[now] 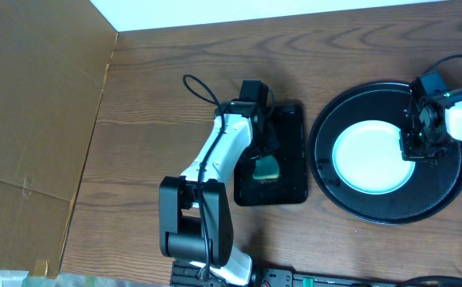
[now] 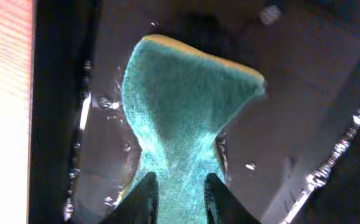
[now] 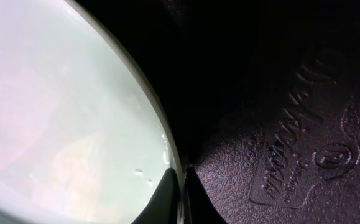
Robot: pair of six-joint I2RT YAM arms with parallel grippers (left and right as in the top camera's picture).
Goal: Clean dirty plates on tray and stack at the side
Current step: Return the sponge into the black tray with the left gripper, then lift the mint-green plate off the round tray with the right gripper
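The white left arm is stretched from its base at the near edge of the wooden table (image 1: 151, 104). Its wrist is bent down over the small black rectangular tray (image 1: 292, 151). The left gripper (image 2: 180, 182) is open above the green sponge (image 2: 180, 106). The sponge has a narrow waist just beyond the two fingertips and flares wide past it (a yellow layer shows along its far edge). Wet glints are seen on the tray floor on either side of the gripper. From overhead this gripper is mostly hidden under its own wrist, and only part of the sponge shows below it.

The right arm enters from the right edge of the overhead view, where it is cut off. The right gripper (image 3: 180, 174) is lowered onto the round pale plate (image 3: 61, 106) and clamped on its rim. One fingertip is set on the plate's side of the rim and the other on the tray's side. The plate lies inside the large round black tray (image 1: 446, 187) and spreads away from the gripper toward the tray's middle. The tray's textured black floor is seen directly beside the outer fingertip.

The plate's face is washed out by glare, so no marks can be made out on it. Whether other plates lie beneath it cannot be told. Embossed lettering on the tray floor is too dim to be read.
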